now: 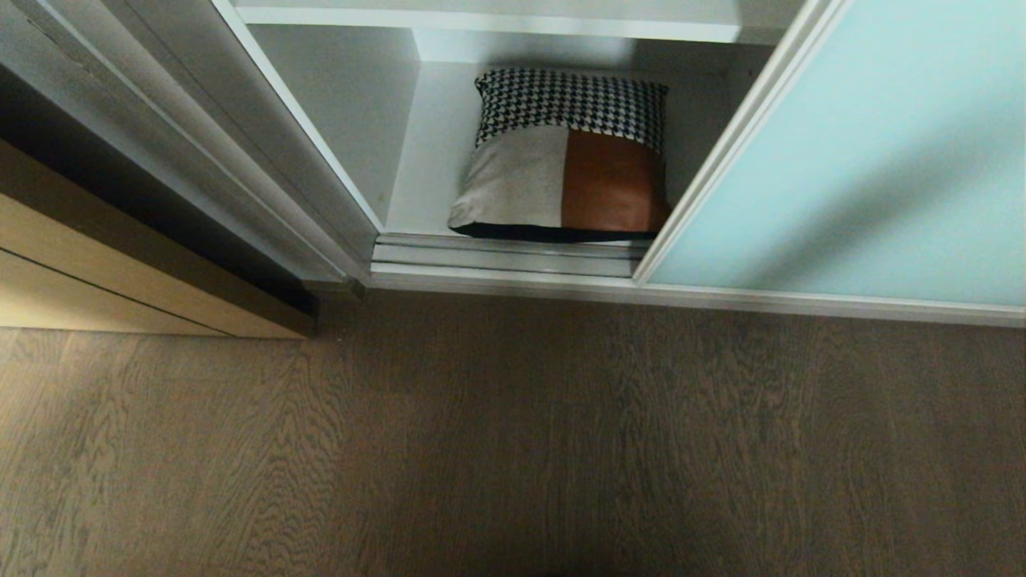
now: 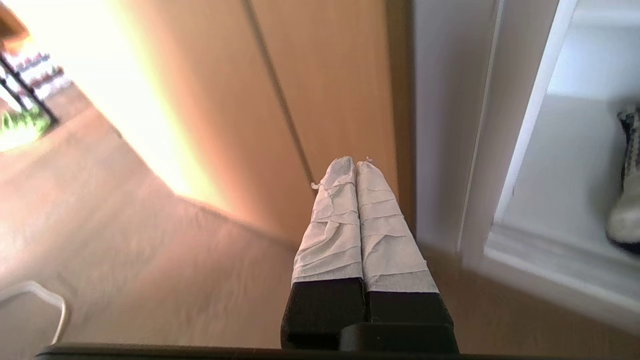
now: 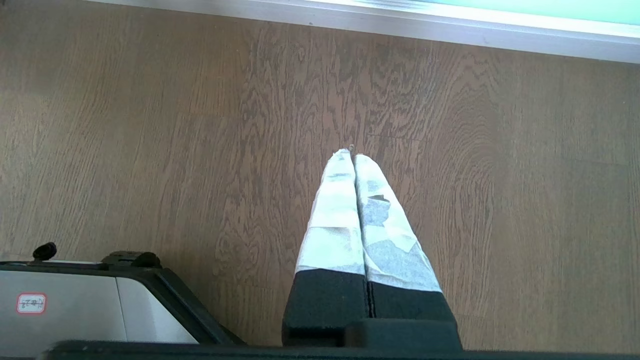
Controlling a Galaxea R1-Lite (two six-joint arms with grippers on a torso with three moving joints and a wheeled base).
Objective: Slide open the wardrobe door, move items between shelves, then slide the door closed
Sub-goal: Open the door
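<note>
Both grippers, left gripper and right gripper, are closed and empty. The sliding wardrobe door overlaps the cushion; closing it now could snag the cushion's front edge near the track.

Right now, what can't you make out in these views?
- Cushion: right edge hidden behind the sliding door frame, head view; cut off by the picture's edge in left wrist view.
- Upper shelf: top cut off, contents unseen.
- Both tools: absent from head view.
</note>
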